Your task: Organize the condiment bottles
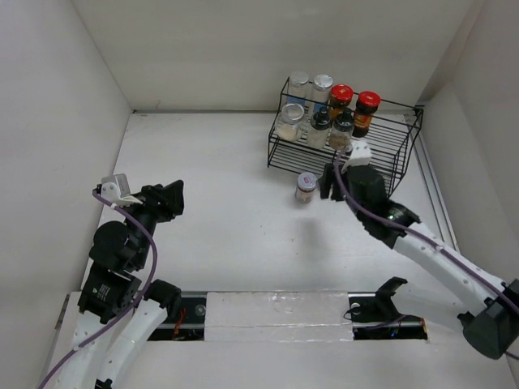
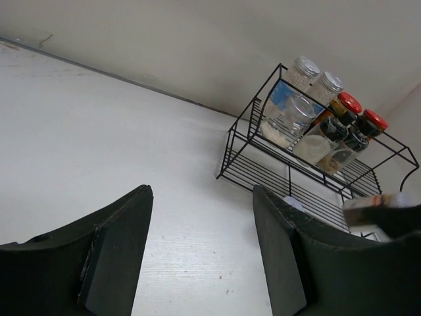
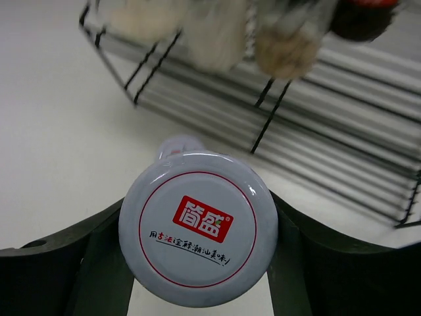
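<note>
Right of centre, my right gripper (image 1: 333, 186) clamps a white-lidded jar (image 3: 198, 227) before the rack (image 1: 383, 159); a sideways swing would pass over the loose jar (image 1: 306, 187) on the table below. My left gripper (image 1: 168, 200) hangs open, empty.

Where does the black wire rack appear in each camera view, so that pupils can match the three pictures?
Top external: the black wire rack stands upper right, near the back wall.
Left wrist: right of centre, seen from above.
Right wrist: across the top, blurred, behind the held spice jar.
Shared landmark: the red-lidded jars on its upper shelf.
</note>
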`<state>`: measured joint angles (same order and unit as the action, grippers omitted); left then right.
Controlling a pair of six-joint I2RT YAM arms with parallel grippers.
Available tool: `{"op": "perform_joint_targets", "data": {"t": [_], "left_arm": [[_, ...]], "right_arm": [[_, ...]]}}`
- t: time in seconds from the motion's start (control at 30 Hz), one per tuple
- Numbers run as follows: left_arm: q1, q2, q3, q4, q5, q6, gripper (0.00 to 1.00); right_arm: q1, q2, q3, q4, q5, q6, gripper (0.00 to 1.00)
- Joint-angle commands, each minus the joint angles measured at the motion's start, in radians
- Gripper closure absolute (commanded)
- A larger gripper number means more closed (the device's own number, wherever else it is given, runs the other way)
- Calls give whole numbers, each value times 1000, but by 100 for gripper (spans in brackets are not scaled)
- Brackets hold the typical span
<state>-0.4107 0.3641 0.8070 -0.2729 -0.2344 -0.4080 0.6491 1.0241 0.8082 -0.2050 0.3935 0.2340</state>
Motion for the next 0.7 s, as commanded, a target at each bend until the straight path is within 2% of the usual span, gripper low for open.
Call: {"op": "perform_joint_targets", "data": {"t": [0.0, 0.27, 0.4, 0.53, 0.67], "left_arm": [[1, 19, 4, 35, 23, 11, 42], [1, 19, 4, 35, 14, 11, 42], [1, 10, 4, 35, 3, 11, 42], [1, 10, 4, 35, 17, 11, 42], [1, 10, 4, 35, 18, 11, 42]], "right_arm": [[-116, -32, 149, 56, 28, -53, 50], [-425, 160, 341, 85, -102, -104, 50], [-503, 246, 385, 118, -168, -113, 52], [-523, 310, 398, 127, -203, -122, 52], [-523, 358, 385, 138, -203, -122, 42]]}}
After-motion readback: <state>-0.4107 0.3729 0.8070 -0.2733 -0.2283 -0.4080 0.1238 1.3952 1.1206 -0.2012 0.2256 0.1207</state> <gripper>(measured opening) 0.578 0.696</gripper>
